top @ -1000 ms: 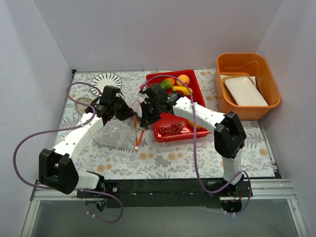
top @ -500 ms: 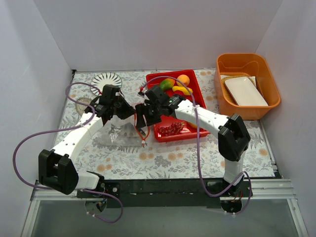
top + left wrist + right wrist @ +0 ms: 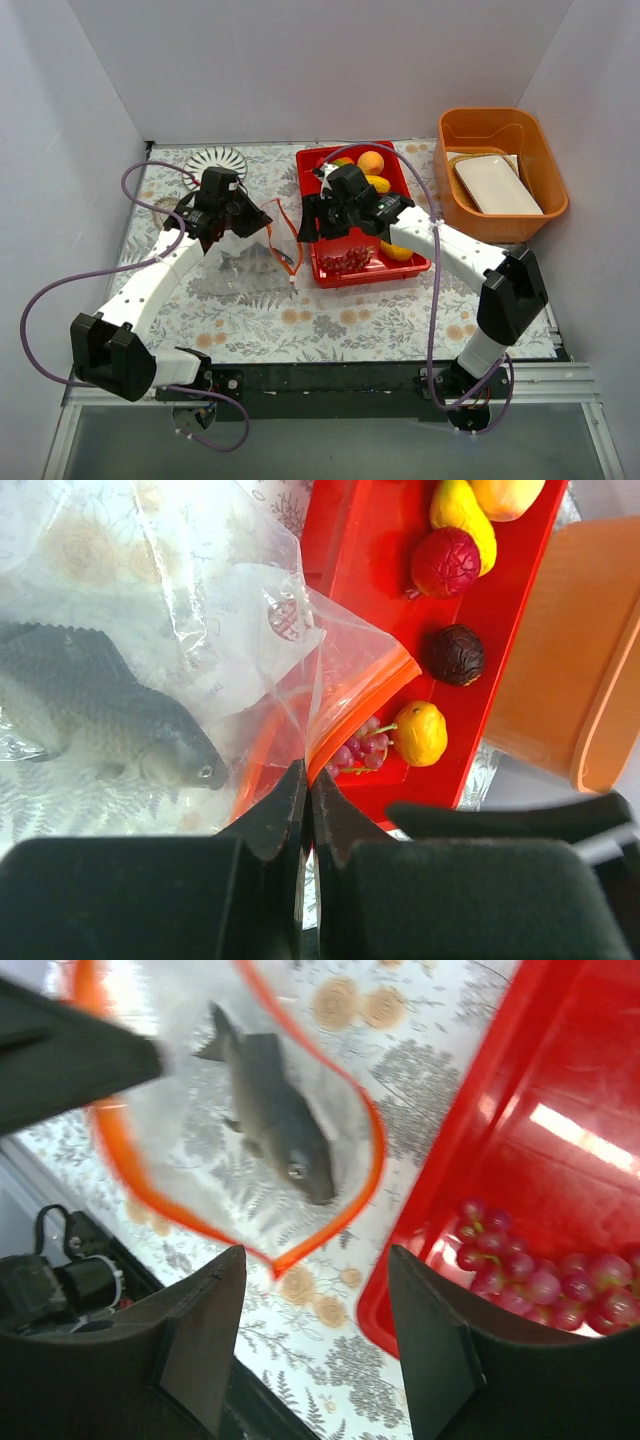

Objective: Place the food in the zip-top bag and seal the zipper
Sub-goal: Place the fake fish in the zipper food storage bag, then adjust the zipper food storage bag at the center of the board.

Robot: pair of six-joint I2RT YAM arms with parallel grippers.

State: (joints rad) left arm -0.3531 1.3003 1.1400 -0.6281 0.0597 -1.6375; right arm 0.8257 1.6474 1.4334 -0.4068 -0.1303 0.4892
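Left gripper (image 3: pixel 305 805): jaws are pressing together with no gap showing, pinching the zipper (image 3: pixel 362 702) strip at the mouth of the zip-top bag (image 3: pixel 190 600). Only thin plastic is sitting between the fingers.

Top view: the left gripper (image 3: pixel 256 222) is holding one side of the rim. The rest of the bag (image 3: pixel 232 272) is lying on the table (image 3: pixel 350 320), just left of the red tray (image 3: pixel 305 262).

Right wrist view: the zipper (image 3: pixel 368 1165) is showing as an open orange loop, so the bag mouth is gaping. The silver fish (image 3: pixel 275 1115) is lying on its side inside the bag (image 3: pixel 190 1100), head toward the mouth. It's the only food I'm seeing in there.

Right gripper (image 3: pixel 315 1345): fingers are spread wide, with nothing between them and nothing touching. From above, the right gripper (image 3: pixel 312 218) is hovering over the tray's left edge, right beside the bag mouth. The grapes (image 3: pixel 540 1282) are sitting in the tray (image 3: pixel 520 1070) just under and to the side of it.

These are sitting loose in the tray (image 3: pixel 350 550):
- grapes (image 3: pixel 356 752), nearest the bag
- small yellow fruit (image 3: pixel 420 733) next to them
- dark plum (image 3: pixel 457 653)
- red apple (image 3: pixel 445 562)
- long yellow fruit (image 3: pixel 462 515) touching the apple
- orange fruit (image 3: pixel 371 162) at the far end

The orange bin (image 3: pixel 495 128) with a white plate (image 3: pixel 497 186) in it is sitting well off to the right.
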